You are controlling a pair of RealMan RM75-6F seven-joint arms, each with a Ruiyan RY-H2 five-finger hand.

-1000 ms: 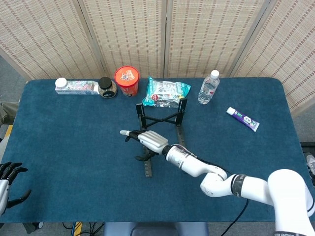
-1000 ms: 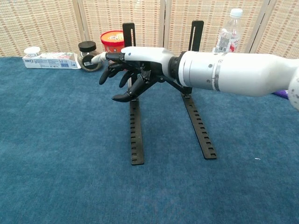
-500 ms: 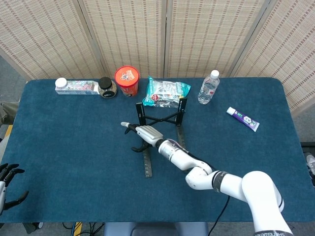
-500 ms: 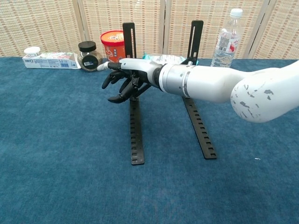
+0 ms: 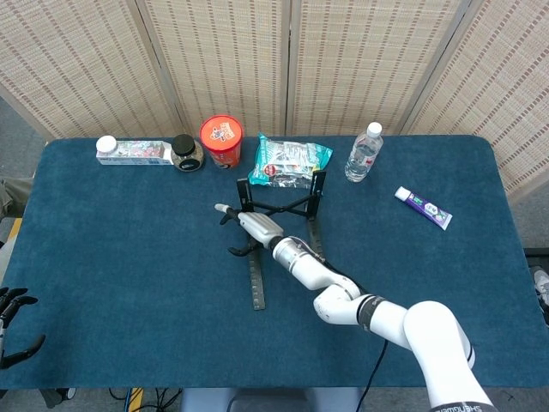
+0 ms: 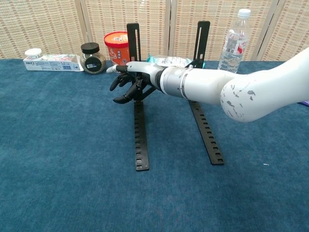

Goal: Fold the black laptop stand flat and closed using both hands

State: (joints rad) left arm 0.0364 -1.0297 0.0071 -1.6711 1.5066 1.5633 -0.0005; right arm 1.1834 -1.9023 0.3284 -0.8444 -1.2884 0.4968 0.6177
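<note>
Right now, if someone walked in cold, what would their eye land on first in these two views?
The long white right arm reaching across the blue table, its right hand at the left upright of the black laptop stand, which is unfolded mid-table. Next, the red tub in the back row, by a snack bag and a water bottle. The left hand hangs at the table's near left corner.

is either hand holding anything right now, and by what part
Nothing is clearly held. The right hand is at the laptop stand's left upright; contact cannot be told.
</note>
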